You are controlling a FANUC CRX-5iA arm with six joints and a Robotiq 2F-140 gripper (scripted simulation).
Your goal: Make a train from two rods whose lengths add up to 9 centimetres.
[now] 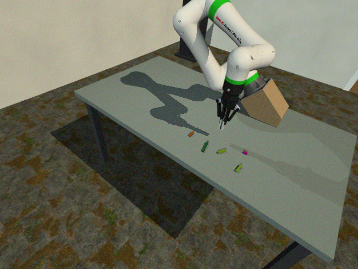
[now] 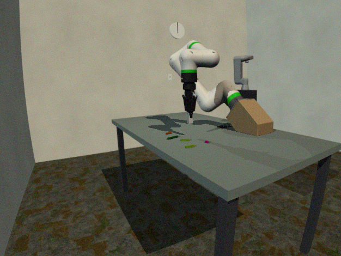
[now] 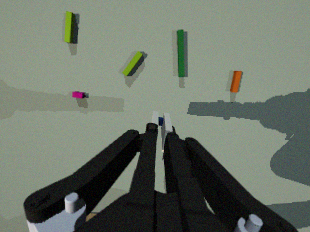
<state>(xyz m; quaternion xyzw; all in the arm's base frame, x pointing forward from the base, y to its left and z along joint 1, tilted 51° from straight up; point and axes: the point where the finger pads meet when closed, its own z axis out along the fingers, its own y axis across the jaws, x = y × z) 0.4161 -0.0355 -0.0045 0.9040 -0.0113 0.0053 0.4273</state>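
Note:
My gripper [image 1: 221,126] [image 2: 189,121] [image 3: 159,120] is shut on a small blue rod [image 3: 161,121], which shows between the fingertips in the wrist view. It hangs over the table, behind the rods. A long green rod [image 1: 205,146] [image 2: 172,136] [image 3: 181,53] lies flat. An orange rod [image 1: 191,134] [image 2: 168,133] [image 3: 236,81] lies apart from it. One lime rod [image 1: 221,150] [image 2: 184,140] [image 3: 133,63] lies slanted. Another lime rod [image 1: 238,167] [image 2: 189,146] [image 3: 68,28] and a short magenta rod [image 1: 245,152] [image 2: 206,141] [image 3: 77,94] lie apart. No rods touch on the table.
The grey table [image 1: 289,197] [image 2: 220,170] has its long front edge beyond the green and orange rods. A tan angled block [image 1: 261,107] [image 2: 248,117] stands at the arm's base. Shadows of the arm fall across the table.

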